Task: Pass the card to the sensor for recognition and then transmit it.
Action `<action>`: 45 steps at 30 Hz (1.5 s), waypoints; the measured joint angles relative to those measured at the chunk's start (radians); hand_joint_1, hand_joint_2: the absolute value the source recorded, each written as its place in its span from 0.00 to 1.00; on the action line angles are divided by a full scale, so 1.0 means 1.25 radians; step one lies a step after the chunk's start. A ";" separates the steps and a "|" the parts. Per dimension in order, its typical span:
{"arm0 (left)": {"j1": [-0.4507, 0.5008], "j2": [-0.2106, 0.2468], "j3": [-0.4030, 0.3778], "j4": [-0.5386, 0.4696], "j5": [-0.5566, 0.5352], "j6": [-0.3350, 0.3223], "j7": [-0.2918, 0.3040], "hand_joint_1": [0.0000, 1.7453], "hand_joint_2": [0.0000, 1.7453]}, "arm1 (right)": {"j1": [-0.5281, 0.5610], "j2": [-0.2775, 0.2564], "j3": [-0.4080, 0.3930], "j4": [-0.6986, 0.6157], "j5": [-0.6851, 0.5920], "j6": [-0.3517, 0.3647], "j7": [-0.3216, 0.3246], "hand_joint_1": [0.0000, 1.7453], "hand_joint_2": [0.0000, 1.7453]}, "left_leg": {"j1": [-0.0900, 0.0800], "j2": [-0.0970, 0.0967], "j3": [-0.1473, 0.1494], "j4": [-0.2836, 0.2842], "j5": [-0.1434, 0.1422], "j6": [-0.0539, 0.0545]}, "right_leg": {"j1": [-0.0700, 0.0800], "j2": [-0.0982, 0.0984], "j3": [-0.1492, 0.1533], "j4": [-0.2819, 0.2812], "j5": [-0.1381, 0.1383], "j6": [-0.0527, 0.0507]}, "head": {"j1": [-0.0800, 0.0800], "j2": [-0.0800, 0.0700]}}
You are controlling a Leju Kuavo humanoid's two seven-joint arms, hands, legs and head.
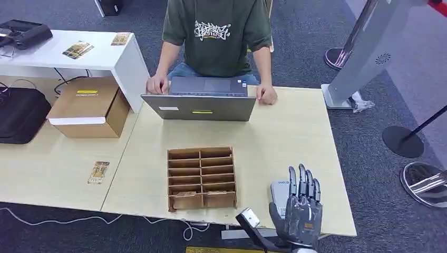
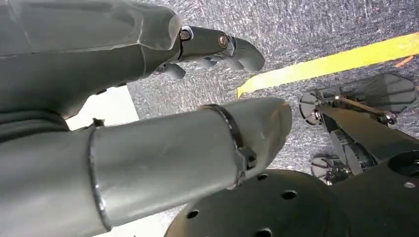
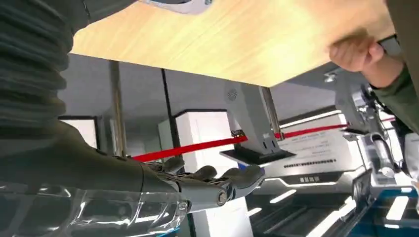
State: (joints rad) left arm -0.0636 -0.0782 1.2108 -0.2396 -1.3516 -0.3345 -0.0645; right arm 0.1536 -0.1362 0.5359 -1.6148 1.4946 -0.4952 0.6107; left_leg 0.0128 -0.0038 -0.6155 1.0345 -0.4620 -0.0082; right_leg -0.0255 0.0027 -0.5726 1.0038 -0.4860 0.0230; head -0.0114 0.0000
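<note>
A: Grey fingers at the near right corner of the table (image 1: 295, 142): whose?

B: The right hand (image 1: 301, 205). Its fingers are straight, side by side, pointing away from the robot, and it holds nothing. It is raised in front of the sensor (image 1: 278, 190), a flat grey unit lying on the wood, and hides part of it.

A: And the card (image 1: 98, 172)?

B: It lies flat on the lower table to the left, well apart from that hand. The box (image 1: 201, 178) of cardboard slots stands between them.

A: The left hand (image 2: 99, 54)?

B: It hangs over the carpet, thumb and fingers stretched out and apart, with nothing in them.

A: Anyone else?

B: A person (image 1: 216, 37) sits at the far edge, both hands at a laptop (image 1: 203, 103).
</note>
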 joint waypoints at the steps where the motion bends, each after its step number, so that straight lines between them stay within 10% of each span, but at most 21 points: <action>1: 0.000 -0.001 0.002 0.000 0.002 0.000 0.000 0.00 0.00 | 0.003 0.000 0.002 -0.002 0.000 0.007 0.004 0.00 1.00 | 0.000 0.000 0.000 0.000 0.000 0.000 | 0.000 0.000 0.000 0.000 0.000 0.000 | 0.000 0.000; 29: 0.004 -0.021 0.057 -0.009 0.040 -0.008 0.006 0.00 0.00 | -0.024 0.157 -0.049 0.150 0.000 -0.106 -0.313 0.00 1.00 | 0.000 0.000 0.000 0.000 0.000 0.000 | 0.000 0.000 0.000 0.000 0.000 0.000 | 0.000 0.000; 45: 0.011 -0.034 0.078 -0.027 0.040 -0.019 0.006 0.00 0.00 | -0.062 0.181 -0.038 0.217 -0.031 0.090 -0.362 0.00 1.00 | 0.000 0.000 0.000 0.000 0.000 0.000 | 0.000 0.000 0.000 0.000 0.000 0.000 | 0.000 0.000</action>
State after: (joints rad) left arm -0.0502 -0.1209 1.3077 -0.2728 -1.3020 -0.3578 -0.0565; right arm 0.0755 0.0900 0.4891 -1.3436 1.4565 -0.3822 0.1583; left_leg 0.0129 -0.0038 -0.6152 1.0342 -0.4620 -0.0083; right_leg -0.0255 0.0023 -0.5721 1.0038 -0.4862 0.0227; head -0.0114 0.0000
